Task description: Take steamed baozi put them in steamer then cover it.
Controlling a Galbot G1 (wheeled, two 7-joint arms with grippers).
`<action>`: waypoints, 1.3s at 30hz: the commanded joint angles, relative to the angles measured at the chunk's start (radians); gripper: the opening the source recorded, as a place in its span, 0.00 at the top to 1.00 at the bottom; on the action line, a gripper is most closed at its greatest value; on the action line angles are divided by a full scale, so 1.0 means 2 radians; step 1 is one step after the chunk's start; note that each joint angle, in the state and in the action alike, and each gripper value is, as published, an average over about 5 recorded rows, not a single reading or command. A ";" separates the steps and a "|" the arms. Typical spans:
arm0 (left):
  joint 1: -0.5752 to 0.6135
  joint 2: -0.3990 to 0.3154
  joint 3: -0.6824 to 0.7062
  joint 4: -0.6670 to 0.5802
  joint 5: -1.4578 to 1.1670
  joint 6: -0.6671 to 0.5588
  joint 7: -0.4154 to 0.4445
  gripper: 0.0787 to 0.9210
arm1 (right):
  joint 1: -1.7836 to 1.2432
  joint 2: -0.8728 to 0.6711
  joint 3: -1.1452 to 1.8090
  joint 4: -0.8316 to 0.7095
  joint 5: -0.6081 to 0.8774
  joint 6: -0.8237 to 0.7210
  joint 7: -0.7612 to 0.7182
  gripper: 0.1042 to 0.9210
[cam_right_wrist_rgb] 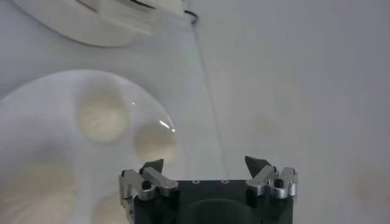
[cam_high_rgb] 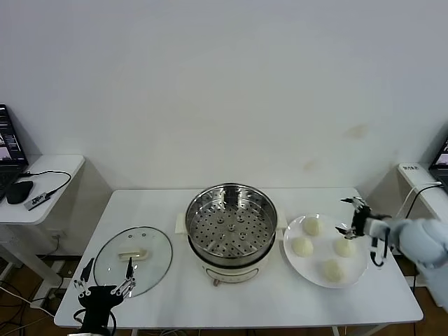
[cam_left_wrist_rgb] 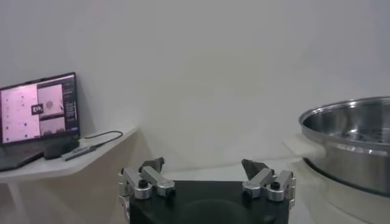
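Observation:
The steamer [cam_high_rgb: 231, 224], a shiny perforated steel basket on a white pot base, stands mid-table with nothing in it; its rim shows in the left wrist view [cam_left_wrist_rgb: 353, 140]. Four cream-white baozi [cam_high_rgb: 311, 225] [cam_high_rgb: 302, 246] [cam_high_rgb: 344, 247] [cam_high_rgb: 333, 270] lie on a white plate [cam_high_rgb: 320, 280] right of it, also in the right wrist view [cam_right_wrist_rgb: 102, 117]. The glass cover [cam_high_rgb: 133, 259] with its cream handle lies flat at the left. My right gripper [cam_high_rgb: 343, 215] [cam_right_wrist_rgb: 205, 163] is open and empty above the plate's right edge. My left gripper [cam_high_rgb: 106, 273] [cam_left_wrist_rgb: 205, 163] is open and empty at the cover's near edge.
A low side table [cam_high_rgb: 42, 183] at the left holds a mouse, a cable and a screen [cam_left_wrist_rgb: 38, 109]. Another side table [cam_high_rgb: 420, 183] with a cable stands at the right. The wall is close behind the table.

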 commanded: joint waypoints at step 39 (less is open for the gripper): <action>-0.009 -0.002 -0.041 0.000 -0.014 0.010 0.002 0.12 | 0.337 0.200 -0.378 -0.374 -0.093 0.071 -0.122 0.20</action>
